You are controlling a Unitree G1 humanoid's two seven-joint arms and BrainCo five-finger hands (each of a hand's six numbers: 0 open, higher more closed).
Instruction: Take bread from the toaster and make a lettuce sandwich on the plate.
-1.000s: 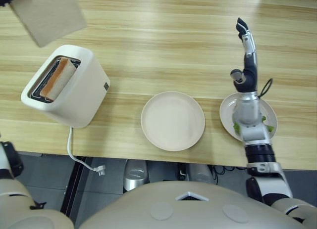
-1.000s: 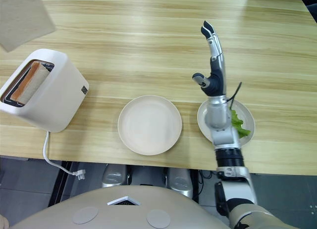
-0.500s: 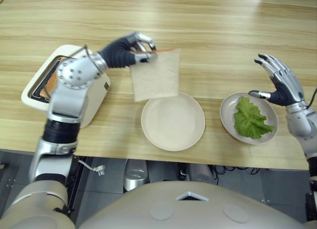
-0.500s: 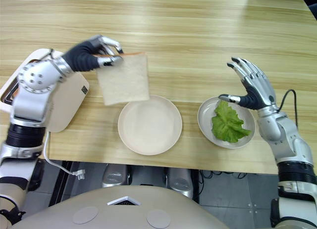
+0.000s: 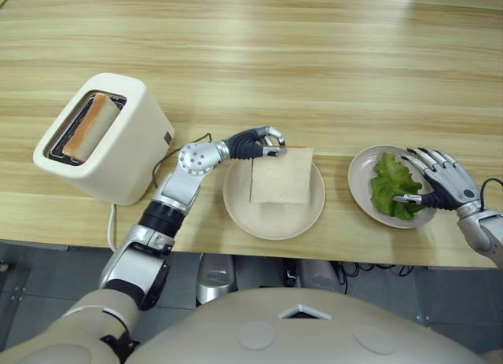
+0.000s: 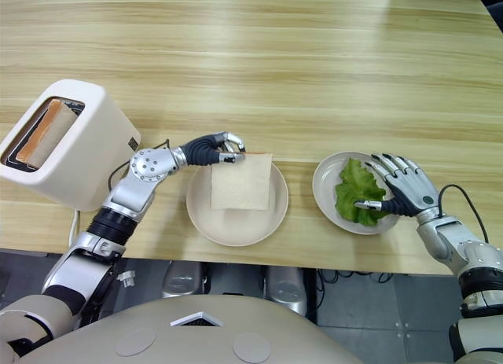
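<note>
Left eye view, near edge of the table [image 5: 330, 57] first: your right hand [image 5: 444, 183] lies spread over the lettuce [image 5: 387, 189] in its dish [image 5: 355, 169], gripping nothing.

— Lettuce is limp, light and tears easily; I'd pinch it near the middle, not by a frilly edge.

— Beside it, the bread slice [image 5: 281, 179] hangs just above the plate [image 5: 236, 215], your left hand [image 5: 255, 141] pinching its far corner.

— It's soft and crushable; a gentle pinch by the crust suits it.

— Farther back, the toaster [image 5: 126, 159] holds a second slice [image 5: 88, 126] upright; take that by its top edge.
</note>
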